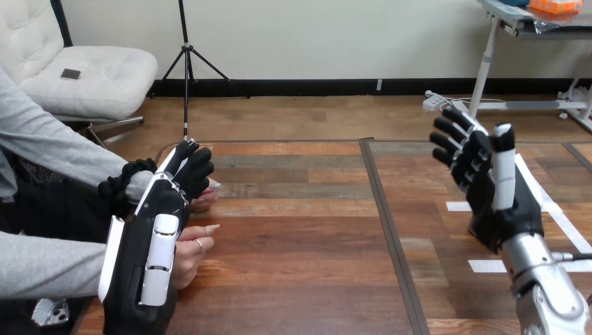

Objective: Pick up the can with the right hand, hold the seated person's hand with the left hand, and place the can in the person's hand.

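My left hand [150, 258] is at the table's left edge, seen from its back. It lies over the person's hand [204, 201], whose fingertips stick out to its right. The person's other hand [192, 250] rests nearer me, beside my left palm and touching it. My left hand does not grip this nearer one; I cannot tell whether it grips the one whose fingertips stick out. My right hand [489, 185] is raised above the right half of the table, open, its fingers spread and upright, with nothing in it.
The wooden table [300, 230] has a dark seam down its middle. White tape marks [489, 265] lie at the right, under my right forearm. The person's grey sleeves [49, 265] come in from the left edge.
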You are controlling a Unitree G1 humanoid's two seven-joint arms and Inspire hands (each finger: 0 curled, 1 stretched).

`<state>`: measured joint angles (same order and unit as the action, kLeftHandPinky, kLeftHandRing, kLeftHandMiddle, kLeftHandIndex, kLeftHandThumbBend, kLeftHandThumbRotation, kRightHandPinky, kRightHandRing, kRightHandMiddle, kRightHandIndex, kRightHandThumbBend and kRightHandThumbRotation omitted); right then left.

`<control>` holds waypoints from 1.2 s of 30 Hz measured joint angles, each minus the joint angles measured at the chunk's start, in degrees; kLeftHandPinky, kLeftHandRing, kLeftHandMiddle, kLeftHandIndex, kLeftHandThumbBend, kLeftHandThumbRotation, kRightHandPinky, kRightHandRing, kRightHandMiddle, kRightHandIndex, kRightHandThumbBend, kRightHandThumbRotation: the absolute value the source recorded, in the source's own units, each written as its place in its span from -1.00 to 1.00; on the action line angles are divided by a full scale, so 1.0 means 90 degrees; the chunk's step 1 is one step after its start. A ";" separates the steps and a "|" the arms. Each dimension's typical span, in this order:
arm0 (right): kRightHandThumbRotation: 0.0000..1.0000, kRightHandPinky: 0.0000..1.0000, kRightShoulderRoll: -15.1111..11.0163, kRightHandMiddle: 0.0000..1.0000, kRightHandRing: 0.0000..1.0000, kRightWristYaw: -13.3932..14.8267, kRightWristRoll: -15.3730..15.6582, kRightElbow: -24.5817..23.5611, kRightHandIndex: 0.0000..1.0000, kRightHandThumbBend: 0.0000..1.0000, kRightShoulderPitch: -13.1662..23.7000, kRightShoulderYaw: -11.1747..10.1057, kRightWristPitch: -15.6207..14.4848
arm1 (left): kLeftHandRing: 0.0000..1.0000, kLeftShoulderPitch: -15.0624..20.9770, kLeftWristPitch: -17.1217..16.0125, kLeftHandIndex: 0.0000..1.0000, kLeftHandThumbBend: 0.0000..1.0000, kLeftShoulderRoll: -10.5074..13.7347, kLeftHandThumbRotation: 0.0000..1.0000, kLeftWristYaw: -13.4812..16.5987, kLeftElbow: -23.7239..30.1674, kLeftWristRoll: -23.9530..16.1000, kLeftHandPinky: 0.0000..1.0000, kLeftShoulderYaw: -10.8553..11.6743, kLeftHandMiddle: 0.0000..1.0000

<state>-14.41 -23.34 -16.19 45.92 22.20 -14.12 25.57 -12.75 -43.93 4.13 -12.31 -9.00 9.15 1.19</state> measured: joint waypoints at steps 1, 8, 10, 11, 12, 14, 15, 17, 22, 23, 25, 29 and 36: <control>1.00 0.88 -0.0013 0.81 0.81 0.0046 0.0049 0.0054 0.80 0.95 0.0047 -0.0006 0.0003 | 0.74 0.0003 0.0000 0.77 -0.03 0.0000 1.00 -0.0007 -0.0001 0.0007 0.75 0.0000 0.74; 1.00 0.88 -0.0165 0.82 0.82 0.0364 0.0343 0.0500 0.82 0.97 0.0353 -0.0005 0.0004 | 0.74 0.0030 0.0001 0.78 0.00 0.0008 1.00 -0.0065 -0.0003 0.0046 0.76 -0.0002 0.74; 1.00 0.87 -0.0200 0.82 0.82 0.0426 0.0397 0.0620 0.82 0.97 0.0434 -0.0011 0.0004 | 0.74 0.0031 0.0000 0.78 -0.01 0.0008 1.00 -0.0081 -0.0004 0.0061 0.76 -0.0001 0.74; 1.00 0.87 -0.0222 0.82 0.82 0.0469 0.0433 0.0702 0.83 0.97 0.0494 -0.0014 0.0004 | 0.74 0.0032 0.0000 0.78 -0.01 0.0008 1.00 -0.0092 -0.0007 0.0083 0.76 -0.0001 0.74; 1.00 0.87 -0.0233 0.82 0.82 0.0489 0.0455 0.0748 0.83 0.98 0.0523 -0.0016 0.0004 | 0.74 0.0034 0.0000 0.78 -0.01 0.0008 1.00 -0.0100 -0.0009 0.0097 0.76 -0.0001 0.74; 1.00 0.86 -0.0271 0.83 0.83 0.0552 0.0527 0.0879 0.83 0.98 0.0617 -0.0022 0.0004 | 0.74 0.0036 0.0000 0.77 -0.01 0.0004 1.00 -0.0099 -0.0009 0.0109 0.76 -0.0001 0.73; 1.00 0.86 -0.0294 0.83 0.83 0.0579 0.0549 0.0944 0.83 0.98 0.0657 -0.0023 0.0004 | 0.73 0.0036 0.0000 0.77 -0.01 0.0002 1.00 -0.0096 -0.0009 0.0108 0.76 -0.0001 0.73; 1.00 0.85 -0.0351 0.83 0.83 0.0622 0.0600 0.1074 0.84 0.98 0.0738 -0.0023 0.0003 | 0.72 0.0037 0.0000 0.76 0.00 -0.0002 1.00 -0.0084 -0.0009 0.0100 0.74 -0.0002 0.72; 1.00 0.84 -0.0476 0.83 0.84 0.0692 0.0672 0.1389 0.83 0.98 0.0930 -0.0030 0.0000 | 0.71 0.0037 0.0000 0.76 0.01 -0.0011 1.00 -0.0048 -0.0010 0.0076 0.71 -0.0001 0.71; 1.00 0.84 -0.0495 0.83 0.84 0.0711 0.0676 0.1452 0.83 0.98 0.0973 -0.0033 -0.0001 | 0.71 0.0037 0.0000 0.76 0.01 -0.0011 1.00 -0.0045 -0.0010 0.0076 0.71 -0.0001 0.71; 1.00 0.80 -0.0542 0.81 0.81 0.0773 0.0699 0.1575 0.82 0.98 0.1061 -0.0033 -0.0019 | 0.71 0.0037 0.0000 0.76 0.01 -0.0012 1.00 -0.0040 -0.0010 0.0073 0.70 -0.0001 0.72; 1.00 0.76 -0.0636 0.79 0.79 0.0931 0.0813 0.1781 0.80 0.97 0.1212 -0.0030 -0.0054 | 0.71 0.0037 0.0000 0.76 0.02 -0.0014 1.00 -0.0032 -0.0009 0.0071 0.69 -0.0003 0.72; 1.00 0.72 -0.0796 0.78 0.77 0.1148 0.0912 0.2058 0.79 0.96 0.1460 -0.0031 -0.0188 | 0.71 0.0037 0.0000 0.76 0.01 -0.0014 1.00 -0.0032 -0.0009 0.0068 0.68 -0.0003 0.72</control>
<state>-21.58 -13.01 -7.98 64.44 35.35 -14.39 23.88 -12.42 -43.93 4.01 -12.59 -9.09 9.77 1.16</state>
